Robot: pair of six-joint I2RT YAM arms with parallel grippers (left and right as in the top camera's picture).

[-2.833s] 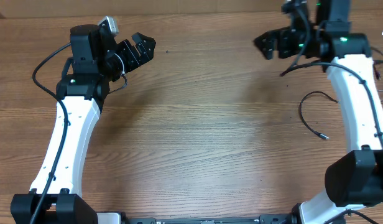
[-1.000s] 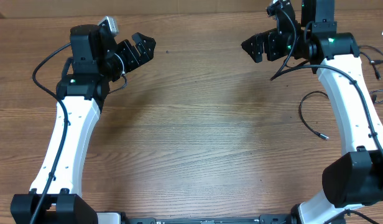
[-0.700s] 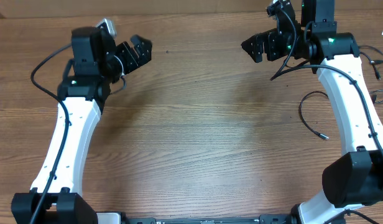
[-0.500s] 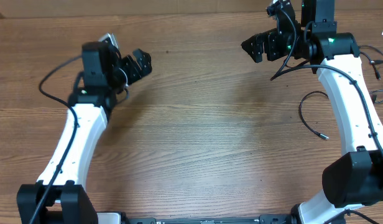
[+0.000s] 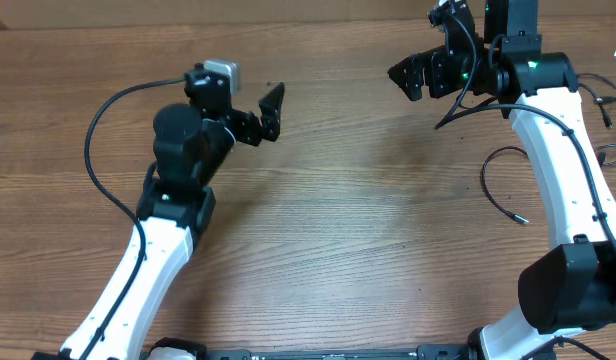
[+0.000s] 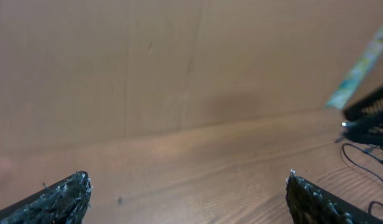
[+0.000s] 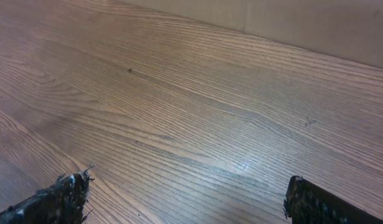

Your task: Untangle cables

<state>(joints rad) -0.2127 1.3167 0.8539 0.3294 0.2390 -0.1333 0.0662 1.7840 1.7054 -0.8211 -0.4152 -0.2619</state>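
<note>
Cables (image 5: 484, 180) thin, black, loosely curved on table (image 5: 338, 200).

Worktop (image 5: 338, 250) middle open between both arms: wide passage. Left gripper (image 5: 273, 112) juts in from left, jaws spread. Right gripper (image 5: 406, 80) hangs at far right, jaws spread. Cables (image 5: 486, 183) loop just beside right arm (image 5: 558, 160). Wall (image 6: 179, 56) closes far side.

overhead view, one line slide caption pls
Left gripper and right gripper open and empty above the wooden table; thin black cable beside the right arm.
</note>
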